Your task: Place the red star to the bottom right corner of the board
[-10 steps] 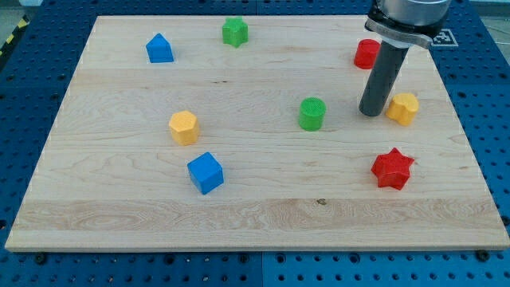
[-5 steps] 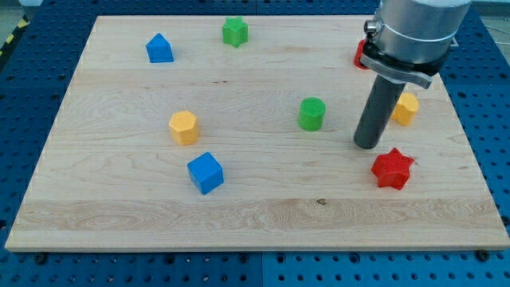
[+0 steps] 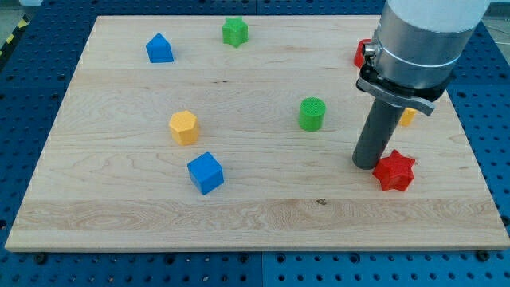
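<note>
The rod stands near-vertical over the board's right side. My tip (image 3: 366, 163) rests on the board (image 3: 263, 215), touching the red star's (image 3: 394, 171) left edge. The tool has no jaws; it holds nothing. The red star lies lower right, short of the corner.

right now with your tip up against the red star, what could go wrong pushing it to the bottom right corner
My tip sits at the upper-left side of the red star, probably touching it. The star's points may make it spin and slip off my tip rather than slide straight. The board ends close on the view's right, so a long push could send the star over the edge.
</note>
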`<state>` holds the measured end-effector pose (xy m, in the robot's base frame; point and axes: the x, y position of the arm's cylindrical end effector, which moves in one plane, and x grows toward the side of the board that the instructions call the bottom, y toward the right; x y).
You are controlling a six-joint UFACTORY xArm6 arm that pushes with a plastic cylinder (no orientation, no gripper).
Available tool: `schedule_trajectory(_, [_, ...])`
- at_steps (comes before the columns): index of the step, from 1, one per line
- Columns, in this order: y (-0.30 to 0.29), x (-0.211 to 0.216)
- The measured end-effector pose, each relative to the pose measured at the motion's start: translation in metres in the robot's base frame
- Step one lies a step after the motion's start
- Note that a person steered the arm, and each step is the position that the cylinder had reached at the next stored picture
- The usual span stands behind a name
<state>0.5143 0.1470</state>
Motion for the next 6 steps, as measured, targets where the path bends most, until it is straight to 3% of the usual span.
schedule_trajectory(2, [0.031, 0.006])
schedule_trajectory(3, [0.024, 0.031])
schedule_trajectory(6, [0.021, 0.052])
